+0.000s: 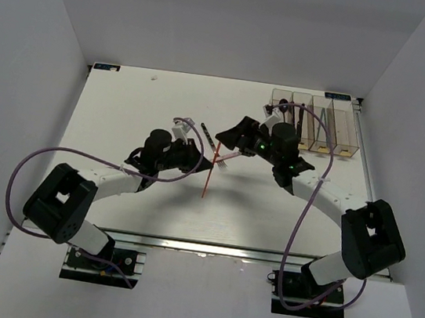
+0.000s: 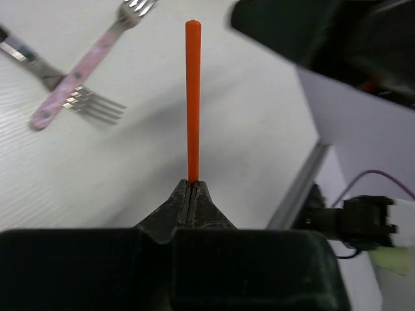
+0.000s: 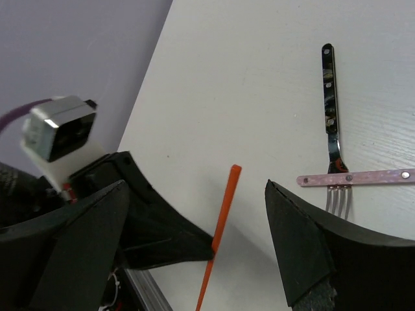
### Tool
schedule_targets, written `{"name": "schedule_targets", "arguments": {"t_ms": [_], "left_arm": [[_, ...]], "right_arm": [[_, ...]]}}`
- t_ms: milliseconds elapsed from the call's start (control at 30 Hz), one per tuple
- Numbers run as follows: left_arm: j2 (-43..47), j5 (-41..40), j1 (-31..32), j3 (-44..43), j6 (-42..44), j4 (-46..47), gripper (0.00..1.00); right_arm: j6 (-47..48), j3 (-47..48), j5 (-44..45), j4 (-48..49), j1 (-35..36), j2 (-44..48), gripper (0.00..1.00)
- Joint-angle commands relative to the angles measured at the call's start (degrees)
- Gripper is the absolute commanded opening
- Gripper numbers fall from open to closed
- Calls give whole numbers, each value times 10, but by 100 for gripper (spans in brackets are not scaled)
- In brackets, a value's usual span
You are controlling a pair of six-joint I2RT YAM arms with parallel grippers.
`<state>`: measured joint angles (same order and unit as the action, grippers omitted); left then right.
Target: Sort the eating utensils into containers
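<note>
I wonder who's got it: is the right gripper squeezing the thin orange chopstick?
No, the right gripper is wide open; the left gripper pinches the thin orange chopstick.

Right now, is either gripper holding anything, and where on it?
The left gripper is shut on the orange chopstick, pinching it partway along its shaft. The right gripper is open, holding nothing.

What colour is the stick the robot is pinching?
The chopstick is bright orange, clearest in the left wrist view.

Left gripper point(image 2: 192, 188) fingertips pinched together partway along an orange chopstick point(image 2: 192, 97), stick pointing straight away over the white table point(image 2: 246, 129), pink-handled fork point(image 2: 91, 65) lying across a second fork point(image 2: 97, 107) upper left, purple cable point(image 2: 369, 178) beyond the table edge at right.
</note>
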<state>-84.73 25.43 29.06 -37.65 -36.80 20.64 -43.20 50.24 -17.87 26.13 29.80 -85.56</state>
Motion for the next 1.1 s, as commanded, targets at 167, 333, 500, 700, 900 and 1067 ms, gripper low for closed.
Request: {"name": "schedule_targets", "arguments": {"t_ms": [167,333,500,700,900,1067], "left_arm": [[47,87,-1,55,-102,252,0],[43,89,-1,51,-129,283,0],[37,56,-1,32,-104,234,0],[18,7,-1,-24,-69,95,87],[49,-194,-1,-121,-3,-285,98],[90,-161,5,-88,-20,-296,98]], "right_arm": [[34,27,147,-39,75,12,84],[30,12,157,-30,88,20,69],[26,1,118,-14,88,33,12],[135,37,140,-69,62,42,0],[352,233,364,-228,-103,-87,0],[414,371,448,-252,-196,-188,0]]}}
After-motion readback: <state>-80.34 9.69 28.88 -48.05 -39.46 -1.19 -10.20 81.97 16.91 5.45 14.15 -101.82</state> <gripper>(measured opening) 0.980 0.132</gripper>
